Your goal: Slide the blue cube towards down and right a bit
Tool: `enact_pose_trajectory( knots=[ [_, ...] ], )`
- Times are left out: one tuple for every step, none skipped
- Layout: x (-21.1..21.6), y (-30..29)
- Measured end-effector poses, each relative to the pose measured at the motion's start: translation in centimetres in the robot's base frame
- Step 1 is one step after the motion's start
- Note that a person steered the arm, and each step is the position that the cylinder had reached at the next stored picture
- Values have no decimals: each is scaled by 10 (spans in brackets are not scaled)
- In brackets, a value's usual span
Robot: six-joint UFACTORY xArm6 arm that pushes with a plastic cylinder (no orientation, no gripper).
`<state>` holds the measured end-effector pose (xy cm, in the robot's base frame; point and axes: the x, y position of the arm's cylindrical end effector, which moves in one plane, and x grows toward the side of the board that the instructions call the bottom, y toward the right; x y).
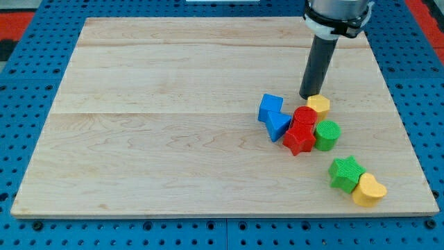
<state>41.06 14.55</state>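
The blue cube (270, 107) sits right of the board's centre, touching a second blue block (279, 126) just below and right of it. My tip (307, 96) is on the board up and to the right of the blue cube, a short gap away, right next to a yellow block (319, 105). The rod rises toward the view's top. A red block (304, 117) and a red star-shaped block (298, 137) lie right of the blue pair.
A green cylinder (327, 135) sits right of the red blocks. A green star (345, 173) and a yellow block (368, 190) lie near the board's bottom right corner. The wooden board (166, 132) rests on a blue pegboard.
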Motion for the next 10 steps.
enact_pose_trajectory(
  knots=[
    [12, 1],
    [21, 5],
    [21, 16],
    [13, 16],
    [-7, 21],
    [-21, 14],
    [-22, -16],
    [-20, -51],
    [-14, -68],
    [-8, -83]
  ],
)
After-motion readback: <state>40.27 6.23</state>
